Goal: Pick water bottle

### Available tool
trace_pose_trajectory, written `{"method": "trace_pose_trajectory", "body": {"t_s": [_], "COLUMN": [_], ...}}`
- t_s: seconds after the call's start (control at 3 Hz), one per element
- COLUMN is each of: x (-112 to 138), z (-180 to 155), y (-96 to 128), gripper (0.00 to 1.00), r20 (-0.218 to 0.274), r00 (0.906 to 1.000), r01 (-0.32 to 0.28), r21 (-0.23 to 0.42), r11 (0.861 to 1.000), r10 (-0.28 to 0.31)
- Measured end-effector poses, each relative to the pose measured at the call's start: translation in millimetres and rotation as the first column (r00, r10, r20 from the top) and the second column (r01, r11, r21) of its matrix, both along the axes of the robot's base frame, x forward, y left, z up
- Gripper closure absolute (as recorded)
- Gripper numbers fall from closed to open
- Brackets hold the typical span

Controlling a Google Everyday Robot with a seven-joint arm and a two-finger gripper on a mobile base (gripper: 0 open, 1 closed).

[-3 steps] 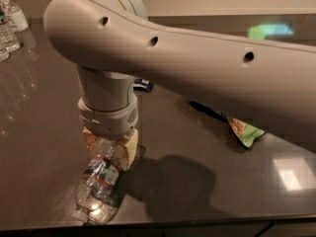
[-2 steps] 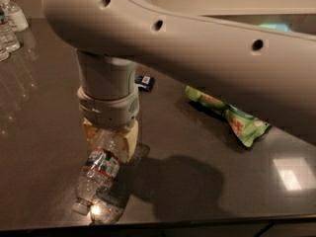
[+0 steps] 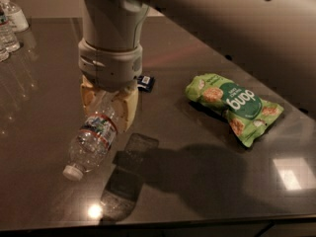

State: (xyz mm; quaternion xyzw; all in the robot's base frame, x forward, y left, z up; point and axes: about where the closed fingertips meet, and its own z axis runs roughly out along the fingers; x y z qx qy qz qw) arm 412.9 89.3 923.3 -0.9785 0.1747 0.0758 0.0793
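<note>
The end effector [image 3: 107, 106] hung left of the green snack bag [image 3: 232, 105], its padded fingers [image 3: 127, 110] closed on the base end of the water bottle [image 3: 94, 139]. The bottle slanted down and away from the bag with its white cap [image 3: 74, 172] lowest. It seemed to be off the counter [image 3: 207, 196], though whether the cap cleared the surface could not be told. The grasp sat far from the bottle's middle, so the long free end would likely lever against the pads. A good lift would go straight up and slowly, with firm pressure and no wrist swing, until the cap plainly cleared. A small dark object [image 3: 145, 82] lay on the counter between bag and end effector, out of the way.
</note>
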Motion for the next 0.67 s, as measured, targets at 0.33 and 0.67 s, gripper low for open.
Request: {"method": "trace_pose_trajectory", "body": {"t_s": [0.33,0.67], "x": [23,40], "z": [36,66], "y": [14,24], "gripper": [1.00,1.00], "r20": [0.000,0.008], "r00": [0.9995,0.9984], "r01": [0.030,0.054], "r21": [0.091,0.170], "r11": [0.995,0.984], "r10": [-0.030,-0.057]}}
